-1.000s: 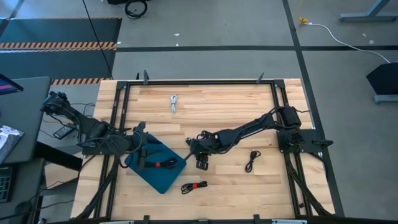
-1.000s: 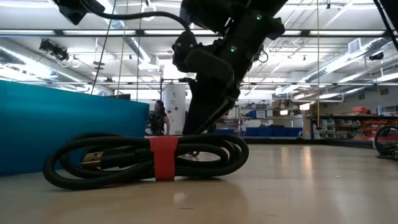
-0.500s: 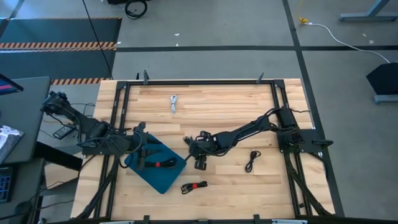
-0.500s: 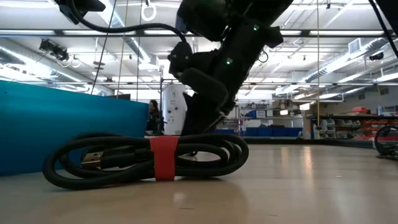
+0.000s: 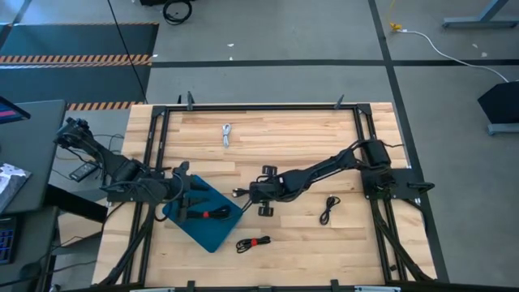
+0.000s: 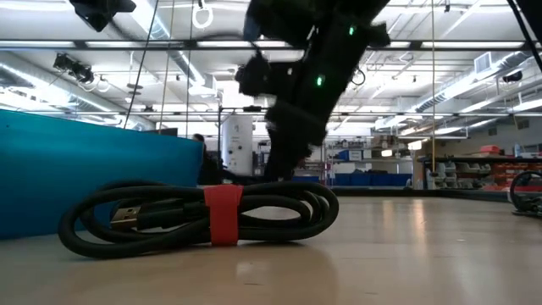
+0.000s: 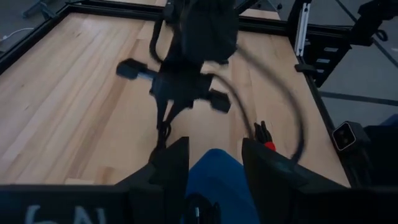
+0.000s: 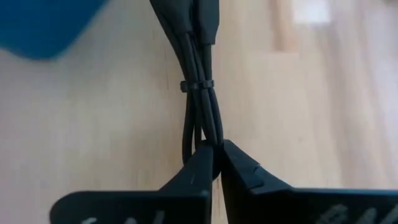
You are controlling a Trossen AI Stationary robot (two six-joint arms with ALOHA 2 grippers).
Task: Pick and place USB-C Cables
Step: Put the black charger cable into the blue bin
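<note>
My right gripper (image 5: 246, 193) is at the table's middle, shut on a black USB-C cable (image 8: 199, 87), a bundle bound by a thin tie. That cable juts out past the fingertips toward the blue tray (image 5: 212, 235). A black cable with a red band (image 5: 212, 213) lies inside the tray. My left gripper (image 7: 214, 163) stands open over the tray's left part. Another red-banded black cable (image 6: 203, 216) lies on the wood near the front edge. A black cable (image 5: 328, 209) lies at the right, and a white-grey one (image 5: 226, 134) lies at the back. My right gripper pinches the end loops of the black bundle (image 8: 210, 144) between its two fingers. The fingers slant down toward the table's left and lie in line with the cable. The rest of the bundle (image 5: 238, 193) sticks out beyond them toward the tray. I cannot tell if its far end touches the wood.
Black metal rails (image 5: 259, 107) frame the wooden table. The tray's blue wall (image 6: 85, 169) rises at the left in the low view. Bare wood lies between the right gripper and the white-grey cable.
My right gripper has moved slightly toward the table's far edge. It has turned slightly. It has shut on the black cable that lay beside the tray.
</note>
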